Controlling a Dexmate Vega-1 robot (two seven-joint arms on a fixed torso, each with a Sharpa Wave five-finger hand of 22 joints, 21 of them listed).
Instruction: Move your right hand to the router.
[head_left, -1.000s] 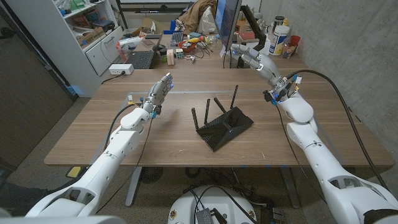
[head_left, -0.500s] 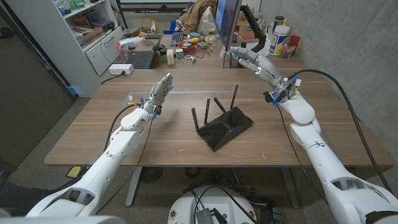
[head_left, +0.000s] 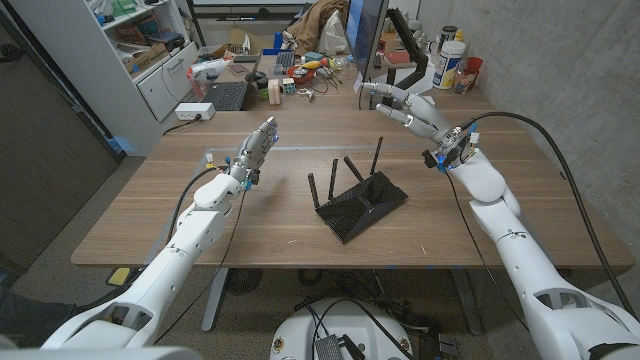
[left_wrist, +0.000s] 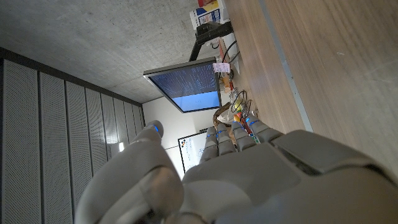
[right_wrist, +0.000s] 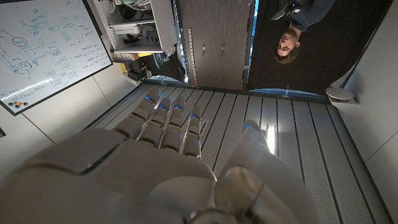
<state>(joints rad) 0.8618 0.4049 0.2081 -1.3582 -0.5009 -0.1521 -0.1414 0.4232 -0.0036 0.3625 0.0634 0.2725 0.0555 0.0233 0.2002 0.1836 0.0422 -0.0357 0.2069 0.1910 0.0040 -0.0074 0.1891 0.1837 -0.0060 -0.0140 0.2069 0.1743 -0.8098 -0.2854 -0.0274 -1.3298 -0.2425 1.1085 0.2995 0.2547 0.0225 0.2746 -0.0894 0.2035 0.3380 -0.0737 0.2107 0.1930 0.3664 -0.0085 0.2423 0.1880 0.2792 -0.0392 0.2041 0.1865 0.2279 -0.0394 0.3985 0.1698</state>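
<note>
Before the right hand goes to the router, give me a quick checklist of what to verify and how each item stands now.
1. Router in view on the wooden table, antennas up: ok.
2. Right hand holding nothing, fingers apart: ok.
3. Right hand at the router: not ok, it is raised beyond it toward the table's far edge.
4. Table between right hand and router free of obstacles: ok.
5. Left hand away from the router: ok.

A wooden desk (head_left: 150, 215) fills the middle of the frame. At upper left stands a white shelf unit (head_left: 120, 50); a grey concrete wall (head_left: 560, 60) rises at upper right, and a monitor (head_left: 365, 35) stands at top centre.
</note>
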